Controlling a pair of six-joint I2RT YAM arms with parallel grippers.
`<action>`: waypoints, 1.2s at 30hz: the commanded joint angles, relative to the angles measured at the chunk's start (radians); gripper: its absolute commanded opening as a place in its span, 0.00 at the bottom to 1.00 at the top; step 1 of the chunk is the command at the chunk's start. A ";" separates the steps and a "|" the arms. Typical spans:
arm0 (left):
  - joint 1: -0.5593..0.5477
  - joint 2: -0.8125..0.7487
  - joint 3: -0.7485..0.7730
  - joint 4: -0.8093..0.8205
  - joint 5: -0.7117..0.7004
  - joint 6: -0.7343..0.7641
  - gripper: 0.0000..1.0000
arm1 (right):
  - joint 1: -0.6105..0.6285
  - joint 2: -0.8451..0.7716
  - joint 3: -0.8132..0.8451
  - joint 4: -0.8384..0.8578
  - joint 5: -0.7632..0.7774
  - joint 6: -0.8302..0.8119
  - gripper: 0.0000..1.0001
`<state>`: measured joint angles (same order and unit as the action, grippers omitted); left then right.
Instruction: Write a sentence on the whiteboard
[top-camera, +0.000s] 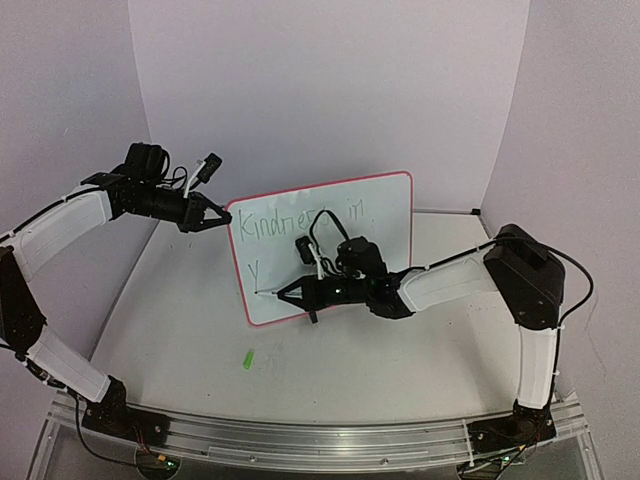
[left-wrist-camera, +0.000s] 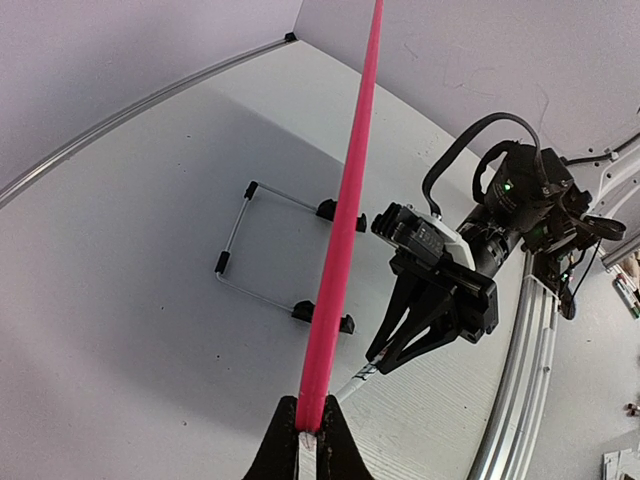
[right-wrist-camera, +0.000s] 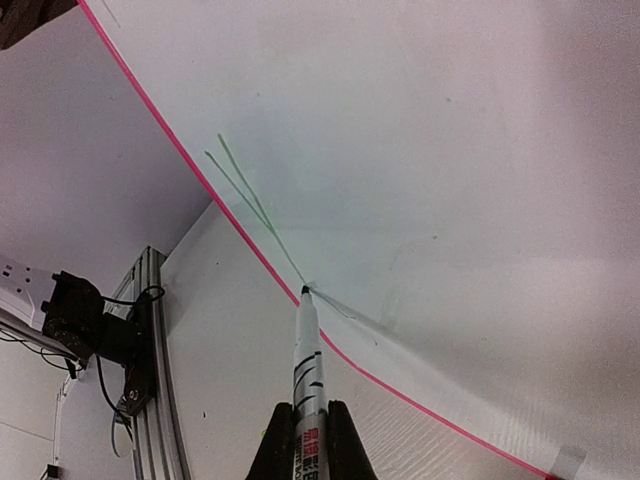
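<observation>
The whiteboard (top-camera: 385, 225) stands upright on the table, pink-rimmed. The sentence (top-camera: 300, 215) in thin green ink reads about "Kindness in" on the top line, with a "Y" (top-camera: 255, 272) below it. My left gripper (top-camera: 222, 215) is shut on the board's upper left edge; the left wrist view shows its jaws clamped on the pink rim (left-wrist-camera: 345, 200). My right gripper (top-camera: 280, 293) is shut on a white marker (right-wrist-camera: 308, 370). The marker's tip touches the board at the foot of the green Y strokes (right-wrist-camera: 245, 195), near the lower left corner.
A small green marker cap (top-camera: 247, 359) lies on the table in front of the board. The board's wire stand (left-wrist-camera: 235, 245) with black clips sits behind it. Purple walls close in the back and sides. A metal rail (top-camera: 300, 440) runs along the near edge.
</observation>
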<state>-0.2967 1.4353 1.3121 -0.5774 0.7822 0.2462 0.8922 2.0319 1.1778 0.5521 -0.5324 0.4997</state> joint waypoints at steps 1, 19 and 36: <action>-0.012 -0.035 0.000 0.019 0.022 0.009 0.00 | 0.005 -0.041 -0.005 0.004 -0.018 -0.021 0.00; -0.013 -0.036 -0.001 0.017 0.020 0.009 0.00 | -0.043 -0.150 -0.063 0.067 0.012 0.026 0.00; -0.013 -0.032 0.001 0.017 0.019 0.010 0.00 | -0.054 -0.095 -0.013 0.061 0.021 0.021 0.00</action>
<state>-0.3023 1.4353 1.3121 -0.5770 0.7828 0.2451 0.8417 1.9085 1.1193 0.5831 -0.5084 0.5217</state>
